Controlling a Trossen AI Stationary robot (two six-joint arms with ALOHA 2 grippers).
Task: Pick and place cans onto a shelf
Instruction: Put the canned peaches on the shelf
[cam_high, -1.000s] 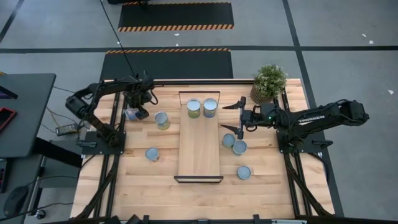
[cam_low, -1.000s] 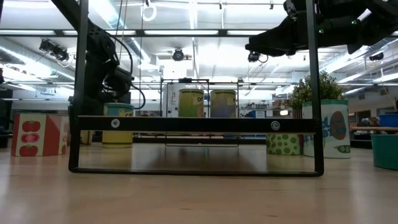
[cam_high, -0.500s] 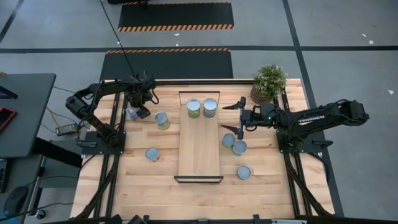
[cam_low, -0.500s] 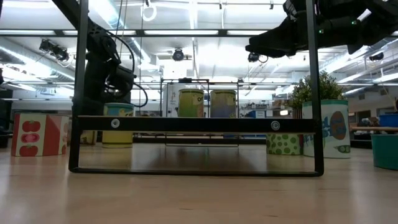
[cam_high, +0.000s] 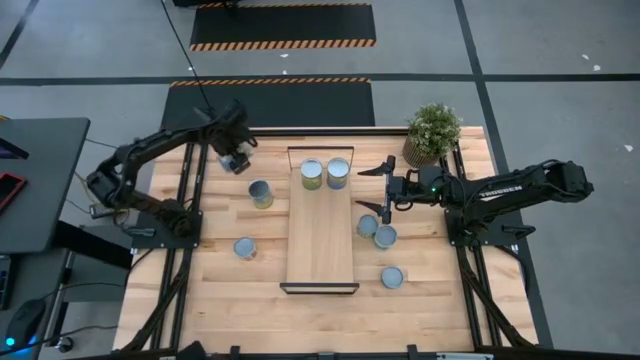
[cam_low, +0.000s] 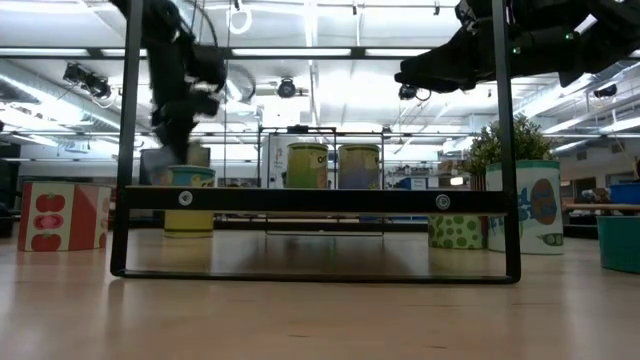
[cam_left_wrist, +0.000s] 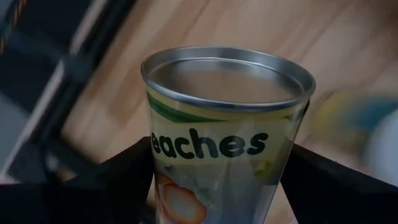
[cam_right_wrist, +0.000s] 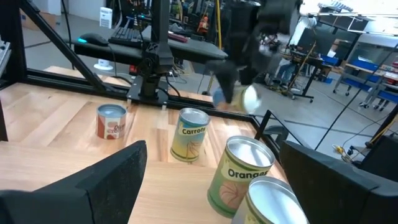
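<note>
Overhead, the worktop (cam_high: 320, 305) is pale wood planks in a black frame, standing on a grey floor with striped black mats behind it; at table height, a bright workshop with ceiling lights shows beyond. A potted plant (cam_high: 432, 131) sits at the far right corner.

I count eight cans. Two (cam_high: 311, 173) (cam_high: 337, 172) stand side by side at the far end of the shelf (cam_high: 321, 245), which lies down the middle of the worktop. Two (cam_high: 260, 192) (cam_high: 244, 248) stand on the worktop left of the shelf. Three (cam_high: 368, 226) (cam_high: 385, 236) (cam_high: 392, 277) stand right of it, the first two touching. The eighth, a peaches can (cam_left_wrist: 227, 134), is up in the air.

That one is clamped on its side between the fingers (cam_left_wrist: 134, 180) of the left hand (cam_high: 236, 160), held above the far left corner of the worktop.

The right hand (cam_high: 376, 187) hangs spread wide and empty, just right of the shelf's far end and above the touching pair of cans.
</note>
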